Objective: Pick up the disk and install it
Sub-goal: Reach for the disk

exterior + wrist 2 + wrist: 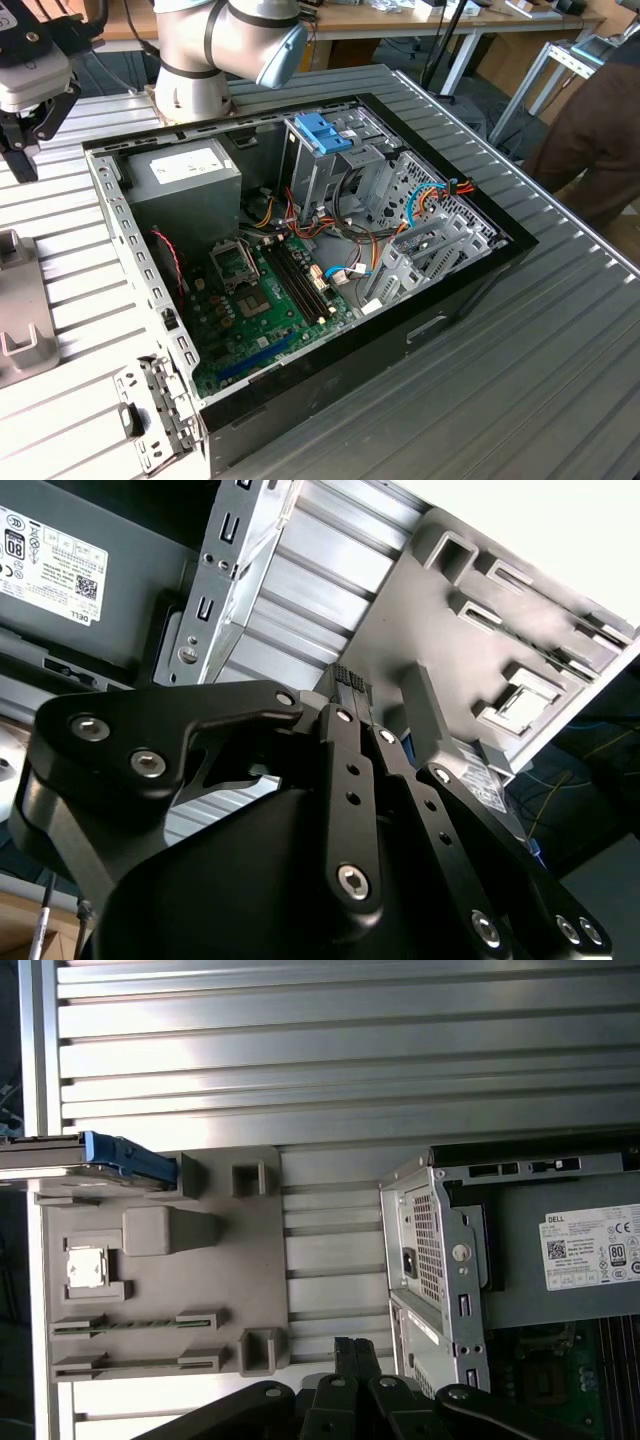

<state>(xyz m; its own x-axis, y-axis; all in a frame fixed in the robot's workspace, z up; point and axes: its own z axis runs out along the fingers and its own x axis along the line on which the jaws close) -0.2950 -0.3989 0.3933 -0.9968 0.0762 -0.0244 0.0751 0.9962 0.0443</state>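
Observation:
The disk stands on edge in a slot at one end of a grey fixture plate. It is a thin grey slab with a light blue carrier end showing. My gripper hangs over the slatted table between that plate and the corner of the open computer case, well apart from the disk. Its black fingers are pressed together with nothing between them. In the exterior view the gripper is at the far upper left, above the fixture plate.
The open case lies mid-table, with a grey power supply, a motherboard and a metal drive cage topped by a blue latch. A person stands at the exterior view's right. The arm's base is behind the case.

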